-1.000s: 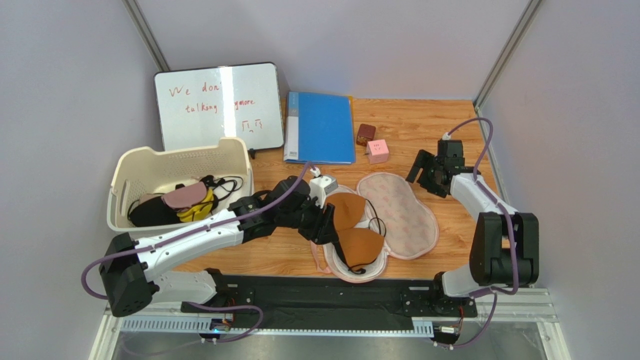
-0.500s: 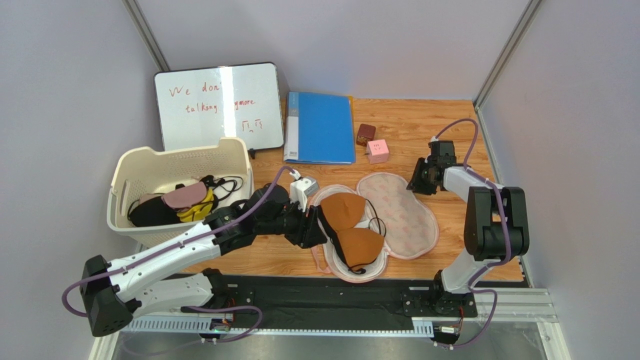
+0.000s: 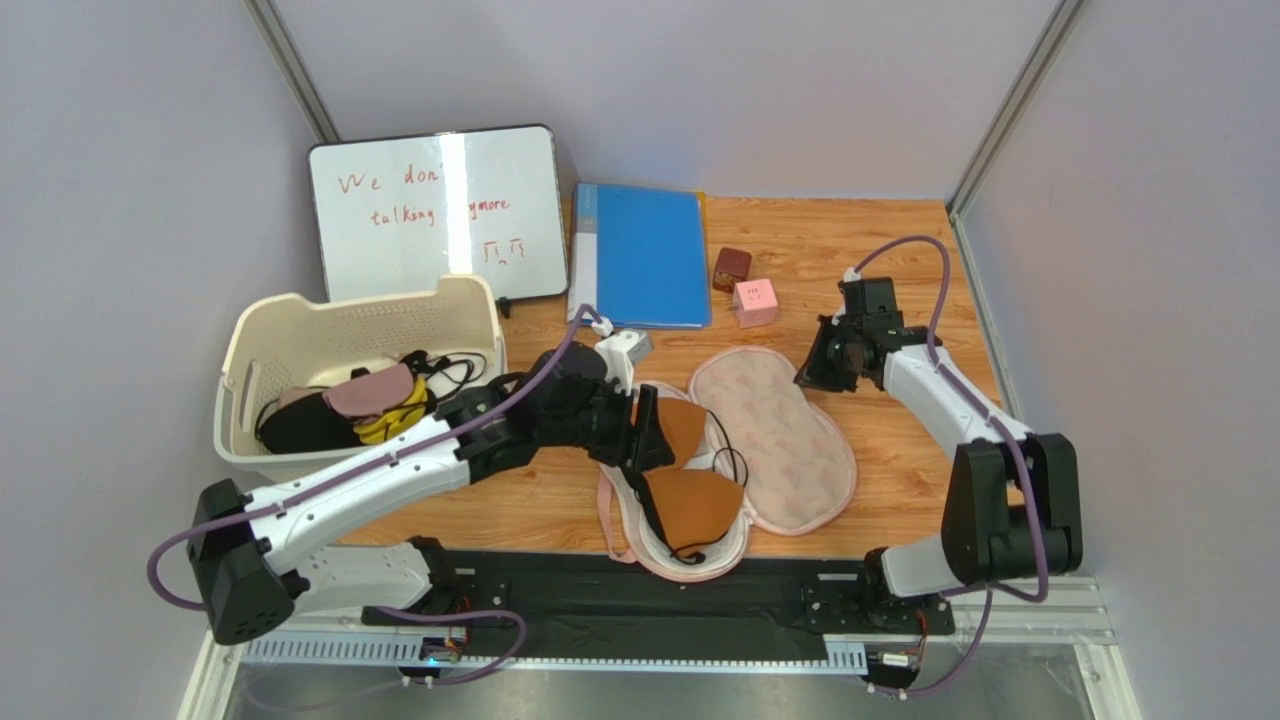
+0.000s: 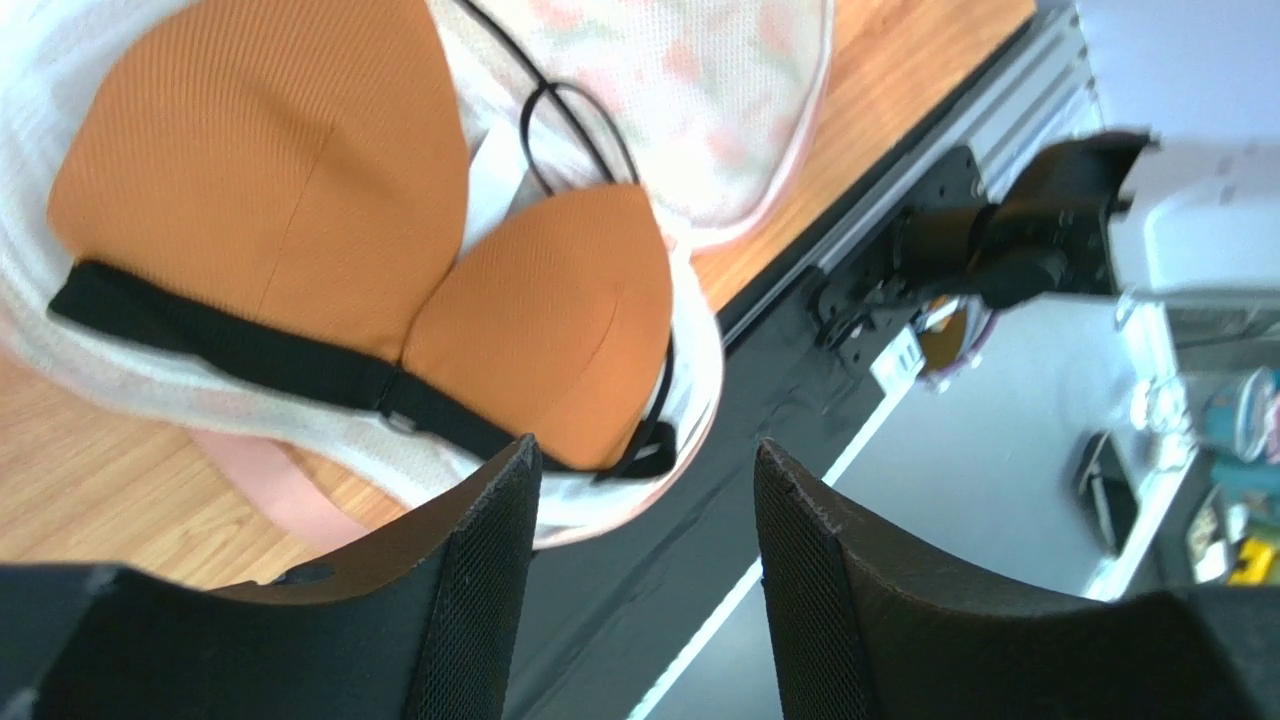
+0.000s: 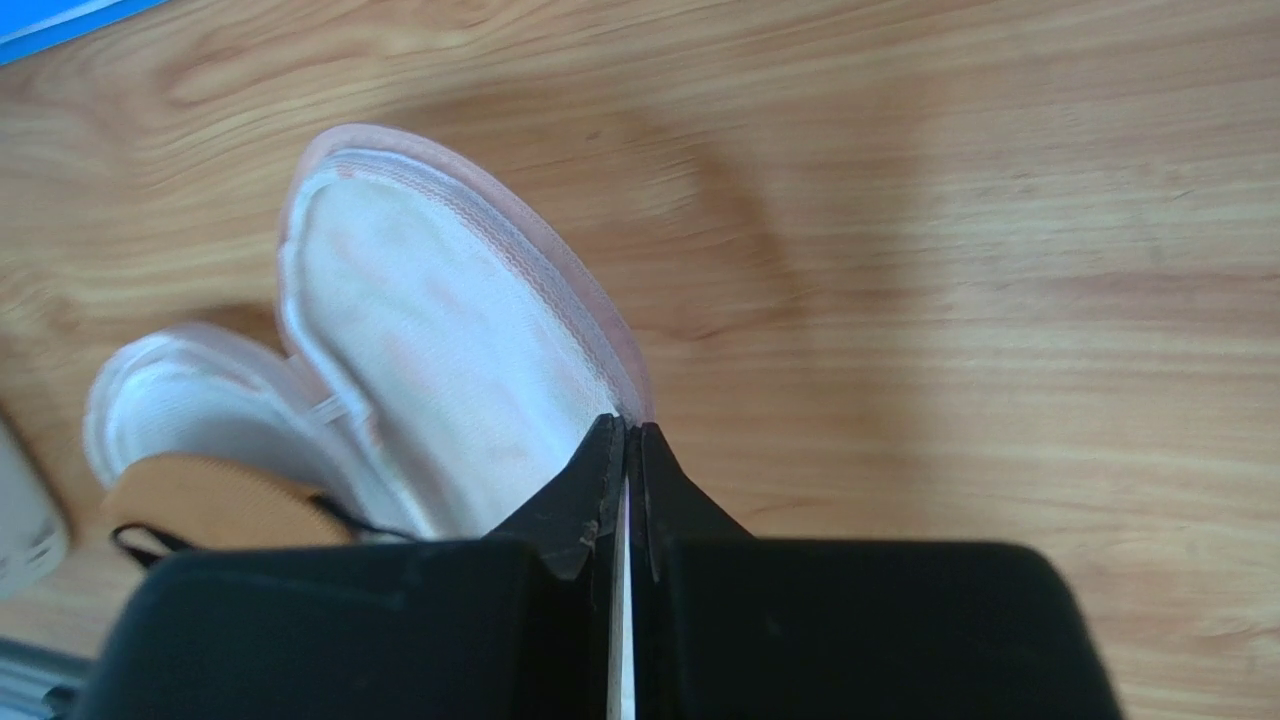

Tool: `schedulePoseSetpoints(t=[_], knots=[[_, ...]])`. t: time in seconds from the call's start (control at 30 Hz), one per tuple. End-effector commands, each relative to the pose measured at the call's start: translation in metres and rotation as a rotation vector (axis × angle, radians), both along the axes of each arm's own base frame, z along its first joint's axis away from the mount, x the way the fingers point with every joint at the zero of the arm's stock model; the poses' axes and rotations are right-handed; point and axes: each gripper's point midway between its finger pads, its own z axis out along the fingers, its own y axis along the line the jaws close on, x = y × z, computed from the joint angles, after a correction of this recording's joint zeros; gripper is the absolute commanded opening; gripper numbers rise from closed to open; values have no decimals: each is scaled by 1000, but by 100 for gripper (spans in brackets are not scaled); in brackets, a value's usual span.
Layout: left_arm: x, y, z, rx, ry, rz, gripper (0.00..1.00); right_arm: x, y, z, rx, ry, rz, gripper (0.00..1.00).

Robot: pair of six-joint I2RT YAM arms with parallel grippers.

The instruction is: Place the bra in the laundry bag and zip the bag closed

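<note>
Right gripper (image 5: 628, 435): black fingers pressed flat together, tips touching the pink zip edging on the open flap of the laundry bag (image 5: 436, 345), a flat peanut-shaped clamshell pouch with white mesh inside. I cannot tell whether any edging is actually pinched between the tips. Left gripper (image 4: 643, 465): fingers stand clearly apart with nothing between them, hovering over the far cup of the bra (image 4: 286, 165), an orange-brown garment with two smooth rounded cups, a black band and thin black straps. In the top view the left gripper (image 3: 646, 443) sits over the bra's left edge; the right gripper (image 3: 831, 360) is at the far right edge of the flap. The bra lies cups-up inside the left half of the laundry bag (image 3: 774, 435), on the white mesh. Its long axis, cup to cup, runs far to near along that half's length. The band side faces the left arm and the tapered cup tops with a strap loop point toward the flap. The flap lies open flat beside it, printed side up, parallel and unzipped. Farther out on the wooden table (image 3: 902, 255): cream plastic basket (image 3: 271, 353) of garments, whiteboard (image 3: 436, 210), blue folder (image 3: 643, 255), small pink cube (image 3: 756, 300), brown cube (image 3: 732, 267).
</note>
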Motion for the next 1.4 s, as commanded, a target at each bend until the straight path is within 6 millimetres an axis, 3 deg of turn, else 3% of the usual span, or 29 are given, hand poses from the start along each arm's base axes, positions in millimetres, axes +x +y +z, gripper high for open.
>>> schedulePoseSetpoints(t=[0.0,0.17,0.23,0.37,0.57,0.73,0.77,0.8,0.83,0.87,0.9,0.93,0.97,1.03,1.07,1.1,1.17,1.27,1.37], knots=[[24,-18,17,-18,68,121,60,-14,36,51,85,-84,50,0],[42,-10,18,7,96,276,59,-38,64,73,139,-81,95,0],[40,-3,18,2,97,302,58,-47,77,86,160,-108,123,0],[43,25,27,-18,47,412,57,-59,102,103,220,-125,154,0],[37,76,23,50,-7,535,56,-75,160,121,379,-147,218,0],[27,110,10,122,4,617,56,-93,232,139,555,-148,264,2],[22,119,7,133,10,630,56,-102,244,135,578,-137,279,7],[19,124,-3,152,21,641,56,-117,274,151,674,-175,372,16],[16,126,-5,145,41,657,57,-128,286,154,708,-171,450,42],[13,129,-6,136,48,654,57,-140,293,155,722,-146,541,46],[10,129,-10,141,58,647,58,-143,295,169,712,-157,618,48],[7,130,-10,144,69,641,59,-146,274,146,574,-123,629,61],[4,131,-13,160,79,633,60,-143,263,142,525,-156,633,66],[-1,128,-18,170,103,602,63,-134,227,134,437,-214,621,68],[-1,124,-21,184,108,582,64,-121,206,130,398,-224,561,70],[-3,120,-24,188,120,561,66,-122,189,115,363,-186,536,71],[-3,102,-30,183,153,505,69,-115,163,111,349,-214,507,71],[1,70,-38,144,182,440,71,-118,145,91,362,-177,481,73],[10,43,-53,127,216,437,68,-127,141,81,384,-152,494,73]])
